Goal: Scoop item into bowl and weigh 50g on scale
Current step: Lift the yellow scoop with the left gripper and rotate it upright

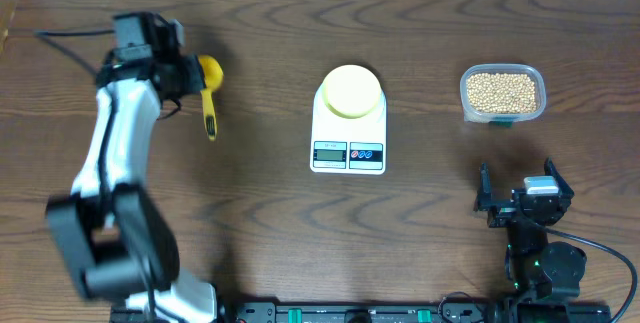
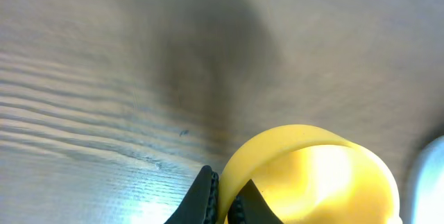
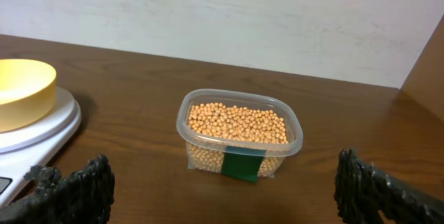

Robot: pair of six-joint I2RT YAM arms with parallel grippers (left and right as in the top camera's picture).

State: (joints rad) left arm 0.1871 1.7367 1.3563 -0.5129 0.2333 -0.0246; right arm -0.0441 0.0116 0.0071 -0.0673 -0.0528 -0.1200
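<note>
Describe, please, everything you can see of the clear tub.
The tub is clear plastic, rounded-rectangular, with a flared rim and no lid. It stands upright on the wooden table, right of the scale, apart from it. Tan beans fill it nearly to the rim. A dark green label sits on its near wall. Outside, only the table touches it.

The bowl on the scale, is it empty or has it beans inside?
Empty: from overhead, the bowl shows a plain pale yellow inside; the beans sit in the clear tub.
</note>
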